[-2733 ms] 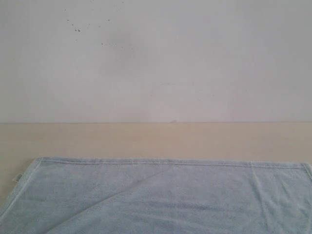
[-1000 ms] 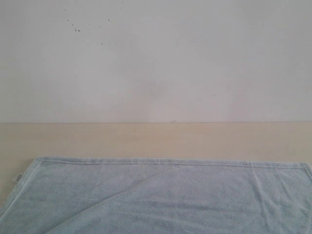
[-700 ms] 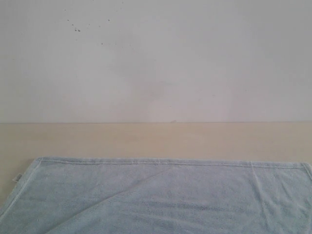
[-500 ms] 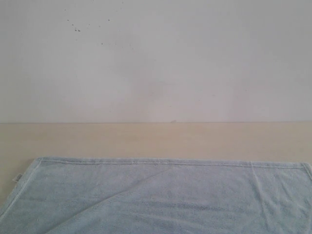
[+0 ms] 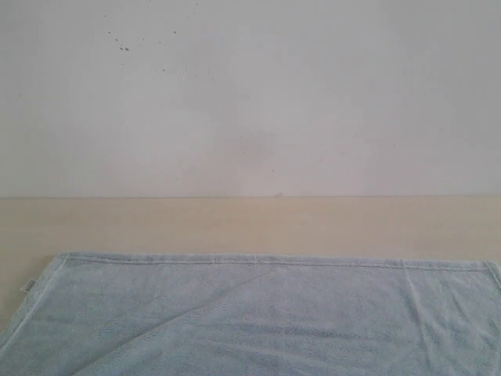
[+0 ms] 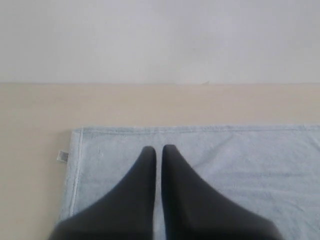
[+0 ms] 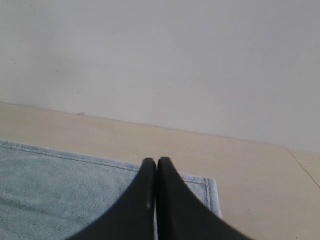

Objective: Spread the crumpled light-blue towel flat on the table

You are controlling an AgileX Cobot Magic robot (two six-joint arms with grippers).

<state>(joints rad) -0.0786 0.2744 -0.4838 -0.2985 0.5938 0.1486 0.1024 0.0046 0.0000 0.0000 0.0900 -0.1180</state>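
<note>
Now the towel lies spread on the bench, its hem parallel to the far edge. My left claw and right claw hover over it, both pinched together.

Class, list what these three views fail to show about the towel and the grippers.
1. Exterior view: the towel is cut off by the bottom edge; neither gripper appears.
2. Left wrist view: the left gripper hides the cloth beneath it; the white label is too small to read.
3. Right wrist view: the right gripper covers the hem beside the corner.
</note>
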